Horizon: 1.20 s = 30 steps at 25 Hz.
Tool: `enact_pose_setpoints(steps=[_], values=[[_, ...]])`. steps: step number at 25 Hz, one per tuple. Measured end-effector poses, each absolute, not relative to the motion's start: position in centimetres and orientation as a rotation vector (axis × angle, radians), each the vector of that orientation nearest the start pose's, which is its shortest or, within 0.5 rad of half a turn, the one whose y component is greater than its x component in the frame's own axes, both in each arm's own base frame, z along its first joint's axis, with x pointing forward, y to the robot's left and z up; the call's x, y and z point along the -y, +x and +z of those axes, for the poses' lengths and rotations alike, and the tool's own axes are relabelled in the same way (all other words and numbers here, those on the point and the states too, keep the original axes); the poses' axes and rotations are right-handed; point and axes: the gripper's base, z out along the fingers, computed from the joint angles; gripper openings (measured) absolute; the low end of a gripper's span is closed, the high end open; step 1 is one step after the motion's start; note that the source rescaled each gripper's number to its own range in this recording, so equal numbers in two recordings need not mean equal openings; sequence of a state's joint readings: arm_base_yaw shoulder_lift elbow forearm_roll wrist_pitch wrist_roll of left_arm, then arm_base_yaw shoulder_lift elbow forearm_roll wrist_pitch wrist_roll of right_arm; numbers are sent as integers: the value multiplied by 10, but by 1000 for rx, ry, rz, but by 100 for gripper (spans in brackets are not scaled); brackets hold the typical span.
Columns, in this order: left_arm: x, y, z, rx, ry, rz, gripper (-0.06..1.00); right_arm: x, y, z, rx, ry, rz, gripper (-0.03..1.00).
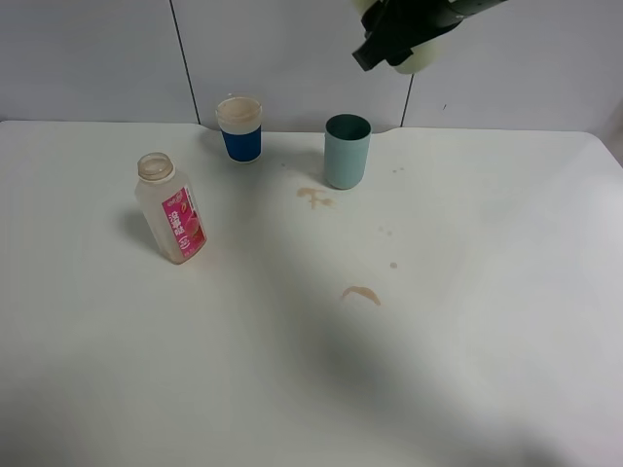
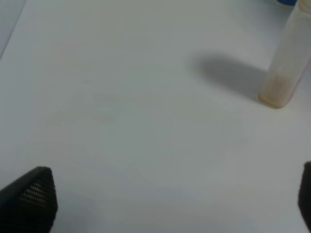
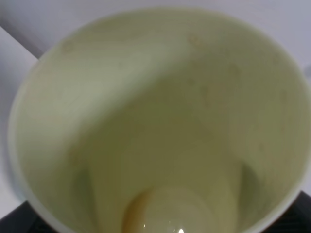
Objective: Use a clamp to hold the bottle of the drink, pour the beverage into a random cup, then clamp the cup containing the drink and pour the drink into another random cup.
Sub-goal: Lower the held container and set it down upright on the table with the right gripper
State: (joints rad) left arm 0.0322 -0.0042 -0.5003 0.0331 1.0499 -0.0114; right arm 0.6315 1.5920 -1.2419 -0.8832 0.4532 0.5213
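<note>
The right gripper [image 1: 404, 34] is up high at the top edge of the high view, above the back of the table [image 1: 467, 321]. Its jaws are closed around a pale cream cup [image 1: 426, 53]. The right wrist view looks straight down into this cup [image 3: 160, 121], and a little bit of drink sits at the bottom.

The bottle [image 1: 172, 208] stands on the left part of the table with no cap on. It has a pink label and looks almost empty. Near the back edge stand a blue cup [image 1: 240, 127] and a teal cup [image 1: 347, 151], a little apart from each other. Small brown spills [image 1: 361, 293] lie in front of the teal cup.

The left gripper [image 2: 170, 204] is high over the bare table, with its jaws spread wide. The bottle [image 2: 285, 63] is well ahead of it. The front and right of the table have lots of free room.
</note>
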Motion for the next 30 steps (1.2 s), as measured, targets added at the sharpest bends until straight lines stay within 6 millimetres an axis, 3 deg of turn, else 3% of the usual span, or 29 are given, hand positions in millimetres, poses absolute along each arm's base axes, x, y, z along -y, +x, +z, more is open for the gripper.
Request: enact_pose_setpoints(steps=[3, 8, 13, 19, 30], values=[[-2, -5, 278, -2028, -46, 53, 100, -206, 302, 327, -1873, -811, 13, 0], [-2, -5, 278, -2028, -46, 53, 100, -225, 289, 316, -1741, -880, 209, 0], [-2, -5, 278, -2028, -46, 53, 100, -231, 274, 290, -1629, -927, 373, 0], [-2, -5, 278, -2028, -46, 53, 100, -228, 261, 257, -1636, -889, 506, 0], [-2, -5, 278, -2028, -46, 53, 100, -234, 275, 191, -1752, -733, 566, 0]])
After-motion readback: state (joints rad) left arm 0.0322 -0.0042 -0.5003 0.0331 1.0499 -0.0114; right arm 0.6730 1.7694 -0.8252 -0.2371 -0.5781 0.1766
